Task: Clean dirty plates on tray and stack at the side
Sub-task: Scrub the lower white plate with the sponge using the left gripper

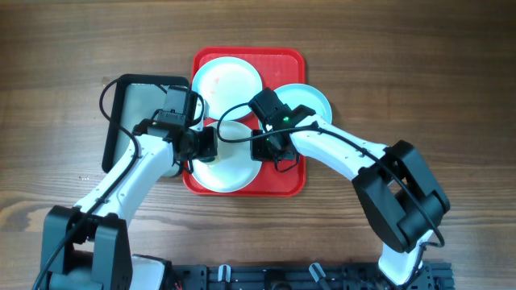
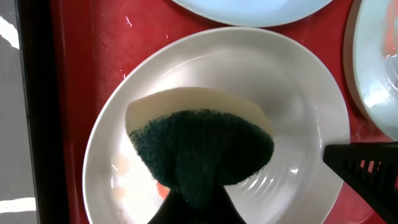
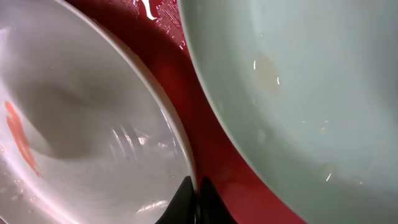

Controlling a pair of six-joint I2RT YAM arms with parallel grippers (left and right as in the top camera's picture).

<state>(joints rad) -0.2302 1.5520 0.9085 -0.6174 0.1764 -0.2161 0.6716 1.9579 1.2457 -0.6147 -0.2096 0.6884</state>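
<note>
Red glossy plastic fills the middle of my overhead feed: the tray (image 1: 292, 180), rectangular with rounded corners and a raised rim, lies on the wood-grain table (image 1: 419, 64). Three round, shallow plates sit on it. A white far plate (image 1: 227, 79) is at the back, a light teal plate (image 1: 313, 98) overhangs the tray's right rim, and a white near plate (image 1: 224, 173) is at the front. Just left of the tray is a black-rimmed grey tray (image 1: 141, 105). My left gripper (image 1: 211, 149) is over the near plate's left side and my right gripper (image 1: 258, 149) is at its right edge. On the left wrist feed, the fingers are clamped on a sponge (image 2: 199, 143). It has pale cream foam behind a coarse dark green scouring face and is squeezed into a rounded wedge over the near plate's shiny bowl. I cannot tell whether it touches. Faint orange-red smears lie beside its lower left edge. A black ribbed finger of the right gripper reaches in at the plate's right rim. On the right wrist feed, the fingertips are pinched almost together on the near plate's thin rim. A red smear marks the plate's inner wall, and the smooth, droplet-speckled teal plate lies beside it across a strip of red tray.
</note>
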